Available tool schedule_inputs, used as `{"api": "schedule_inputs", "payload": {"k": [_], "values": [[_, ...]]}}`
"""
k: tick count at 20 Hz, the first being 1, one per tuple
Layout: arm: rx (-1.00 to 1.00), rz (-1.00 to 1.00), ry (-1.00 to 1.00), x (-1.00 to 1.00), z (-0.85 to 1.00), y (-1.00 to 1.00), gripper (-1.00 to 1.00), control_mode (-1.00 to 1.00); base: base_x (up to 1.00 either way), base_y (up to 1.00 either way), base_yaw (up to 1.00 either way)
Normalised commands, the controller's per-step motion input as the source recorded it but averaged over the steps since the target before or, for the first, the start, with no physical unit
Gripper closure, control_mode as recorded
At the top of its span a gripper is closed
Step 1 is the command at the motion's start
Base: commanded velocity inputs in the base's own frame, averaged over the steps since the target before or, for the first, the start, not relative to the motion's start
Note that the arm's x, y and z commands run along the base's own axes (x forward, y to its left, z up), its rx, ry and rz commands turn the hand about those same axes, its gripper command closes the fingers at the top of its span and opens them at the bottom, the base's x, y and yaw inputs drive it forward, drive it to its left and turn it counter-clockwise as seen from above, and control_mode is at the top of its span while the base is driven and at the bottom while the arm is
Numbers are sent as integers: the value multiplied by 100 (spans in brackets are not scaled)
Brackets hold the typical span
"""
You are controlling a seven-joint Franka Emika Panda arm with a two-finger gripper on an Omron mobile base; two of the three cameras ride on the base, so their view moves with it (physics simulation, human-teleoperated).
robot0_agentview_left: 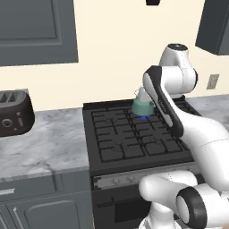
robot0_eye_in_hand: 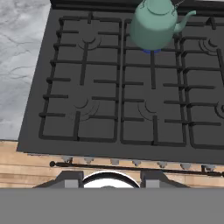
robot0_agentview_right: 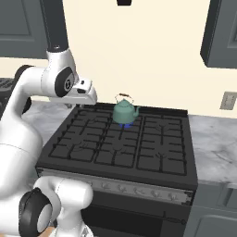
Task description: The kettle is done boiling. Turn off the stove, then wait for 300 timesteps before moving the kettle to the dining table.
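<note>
Black cast-iron stove [robot0_agentview_right: 120, 143] grates bear round teal kettle [robot0_agentview_right: 125, 112]; jaws' state unclear.

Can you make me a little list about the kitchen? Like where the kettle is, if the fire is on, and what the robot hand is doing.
kettle: teal kettle sits upright on a back-middle burner of the stove
fire: blue glow under the kettle, so that burner looks lit
knobs: a row along the stove's front strip, untouched
robot hand: gripper is above the stove's front, fingers apart, holding nothing
beside the stove: marble counter with a dark toaster
</note>
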Motion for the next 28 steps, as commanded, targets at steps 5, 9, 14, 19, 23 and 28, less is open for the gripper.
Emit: {"api": "schedule_inputs", "payload": {"k": [5, 9, 14, 19, 23, 28], "values": [[0, -3, -4, -28, -1, -6, -100, -100, 0, 0, 0], [0, -4, -14, -56, 0, -16, -100, -100, 0, 0, 0], [0, -4, -12, -54, 0, -16, -100, -100, 0, 0, 0], [2, -4, -5, -44, -1, -19, -100, -100, 0, 0, 0], [8, -7, -5, -51, -12, -26, -100, -100, 0, 0, 0], [12, -11, -4, -56, -15, -27, -100, -100, 0, 0, 0]]}}
